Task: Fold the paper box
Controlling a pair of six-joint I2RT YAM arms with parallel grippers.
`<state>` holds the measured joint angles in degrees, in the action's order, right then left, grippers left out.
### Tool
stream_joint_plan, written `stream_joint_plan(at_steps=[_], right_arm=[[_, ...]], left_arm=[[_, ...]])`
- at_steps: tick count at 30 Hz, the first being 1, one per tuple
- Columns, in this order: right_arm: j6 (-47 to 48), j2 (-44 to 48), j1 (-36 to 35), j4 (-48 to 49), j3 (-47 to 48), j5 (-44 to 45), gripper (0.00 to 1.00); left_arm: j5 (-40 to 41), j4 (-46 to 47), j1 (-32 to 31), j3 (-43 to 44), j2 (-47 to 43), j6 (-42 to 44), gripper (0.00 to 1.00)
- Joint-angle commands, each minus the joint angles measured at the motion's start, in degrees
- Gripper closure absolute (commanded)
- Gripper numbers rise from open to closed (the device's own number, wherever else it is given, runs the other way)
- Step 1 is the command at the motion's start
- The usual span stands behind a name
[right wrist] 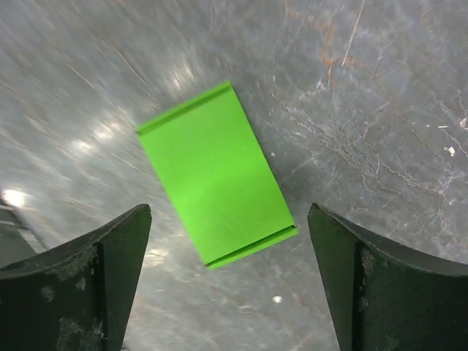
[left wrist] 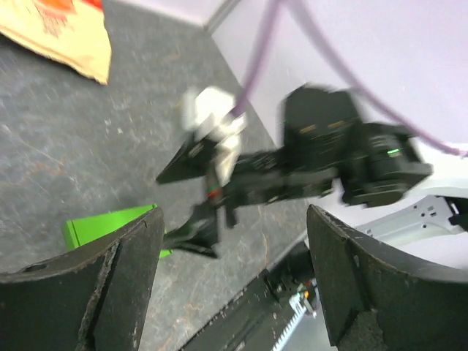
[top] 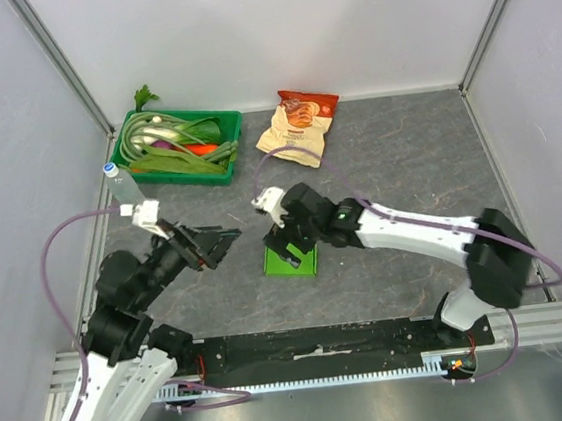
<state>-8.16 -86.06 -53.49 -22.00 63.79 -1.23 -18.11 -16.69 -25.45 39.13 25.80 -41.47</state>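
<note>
Flat on the grey tabletop [top: 396, 158] near the middle: the paper box [right wrist: 216, 175], straight below the right gripper [right wrist: 228, 216]. Fingers [right wrist: 110, 278] wide apart there, gripping nothing. Same for the left gripper [left wrist: 234, 219]: wide open, empty, off to the box's left and pointed toward it. Likely trouble: thin card skidding over the smooth surface if pushed from 1 side only; a flap crushed or creased wrong under a hard pinch; 2 grippers knocking together when closing in on so small a target.
</note>
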Motion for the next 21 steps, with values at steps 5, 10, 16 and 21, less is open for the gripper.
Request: stream_joint_plan(at_steps=[5,10,16,21], right_arm=[[21.1,-13.4,-2.3,-4.8,6.0,4.3,0.02],[22.1,-15.6,-3.6,-4.0,7.1,1.3,0.02],[22.1,-19.2,-3.6,-3.4,8.5,-3.1,0.02],[21.3,-21.3,-3.7,-3.1,9.7,-3.8,0.02]], left_arm=[[11.2,-7.8,0.3,4.4,-14.7,7.4,0.17],[10.8,-13.0,0.3,5.9,-16.6,10.1,0.17],[8.4,-12.6,0.3,5.0,-17.1,9.5,0.16],[6.8,-12.5,0.3,4.9,-16.2,9.7,0.16]])
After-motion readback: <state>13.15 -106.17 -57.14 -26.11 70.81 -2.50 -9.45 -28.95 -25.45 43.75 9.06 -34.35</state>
